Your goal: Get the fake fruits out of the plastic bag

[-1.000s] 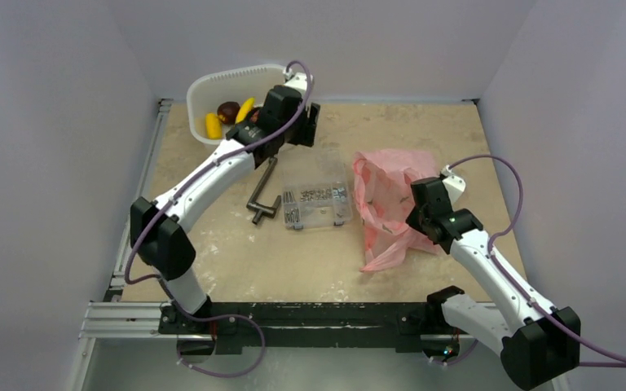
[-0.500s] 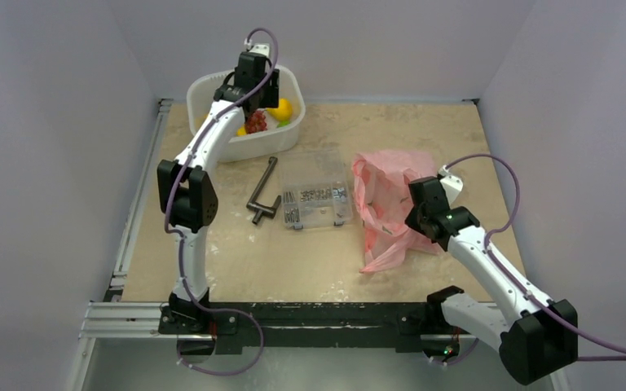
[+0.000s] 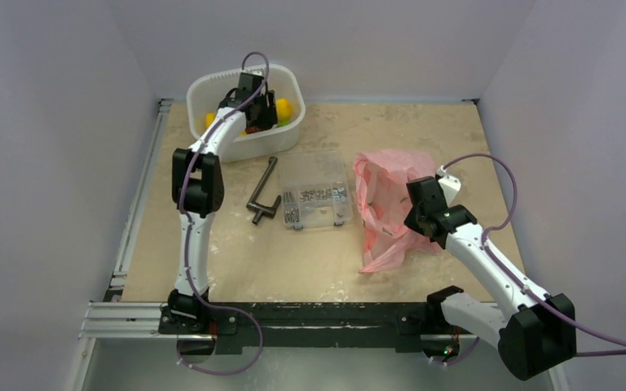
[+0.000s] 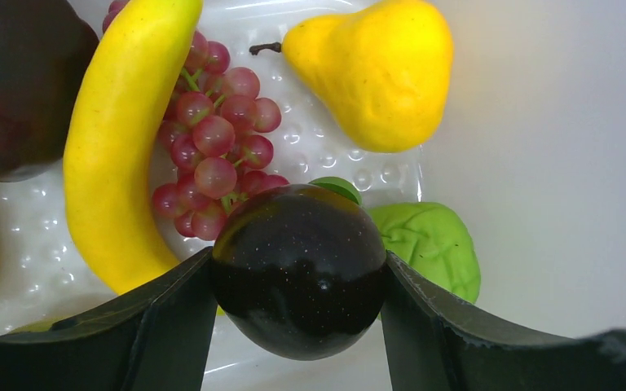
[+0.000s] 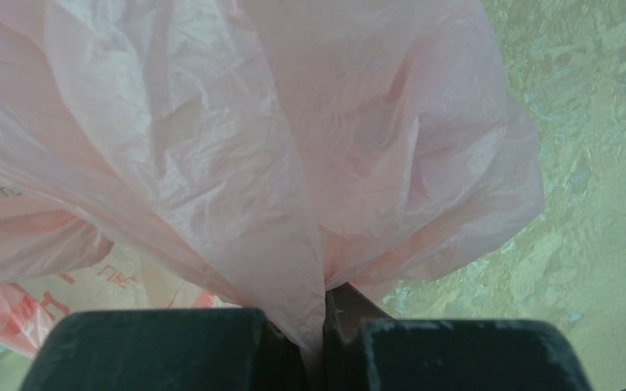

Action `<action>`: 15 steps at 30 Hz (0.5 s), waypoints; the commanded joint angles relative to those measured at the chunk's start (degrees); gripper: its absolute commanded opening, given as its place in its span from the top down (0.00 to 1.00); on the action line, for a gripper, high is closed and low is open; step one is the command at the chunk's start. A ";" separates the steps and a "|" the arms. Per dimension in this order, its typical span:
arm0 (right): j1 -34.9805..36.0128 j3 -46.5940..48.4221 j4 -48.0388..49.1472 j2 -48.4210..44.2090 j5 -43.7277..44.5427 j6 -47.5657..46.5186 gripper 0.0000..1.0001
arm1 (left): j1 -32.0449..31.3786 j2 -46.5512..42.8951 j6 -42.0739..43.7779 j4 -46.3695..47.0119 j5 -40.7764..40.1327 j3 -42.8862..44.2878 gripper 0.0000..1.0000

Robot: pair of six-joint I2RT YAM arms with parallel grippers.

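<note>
My left gripper [image 4: 300,265] is shut on a dark glossy round fruit [image 4: 300,293] and holds it inside the white tub [image 3: 212,81], just above its floor. Below it lie a yellow banana [image 4: 118,155], red grapes [image 4: 216,151], a yellow pear [image 4: 375,73], a green wrinkled fruit [image 4: 436,244] and another dark fruit [image 4: 16,81]. In the top view the left gripper [image 3: 253,114] sits over the tub's middle. My right gripper [image 5: 324,326] is shut on a pinched fold of the pink plastic bag [image 5: 236,147]. The bag [image 3: 387,195] lies on the table, right of centre. Its contents are hidden.
A clear rigid box of screws [image 3: 316,199] stands mid-table, left of the bag. A dark metal T-handle tool [image 3: 262,195] lies between the box and the tub. Grey walls close in the left, back and right sides.
The left arm has swung from beside the tub to over it and lowered the dark fruit inside. The right gripper has stayed shut on the bag, almost still.
</note>
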 commanded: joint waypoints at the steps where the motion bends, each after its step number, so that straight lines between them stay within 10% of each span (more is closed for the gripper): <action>1: -0.15 1.91 -0.31 -0.23 0.98 0.14 1.00 | 1.83 -0.83 -5.15 2.79 4.19 2.69 0.51; 10: -0.15 2.71 -0.74 -0.33 0.22 0.01 1.00 | 3.12 -5.53 -5.10 2.17 10.93 0.12 0.06; 15: -0.15 1.67 2.82 -4.14 -2.33 -4.31 1.00 | 3.06 -15.87 -10.79 8.82 16.45 -11.03 0.00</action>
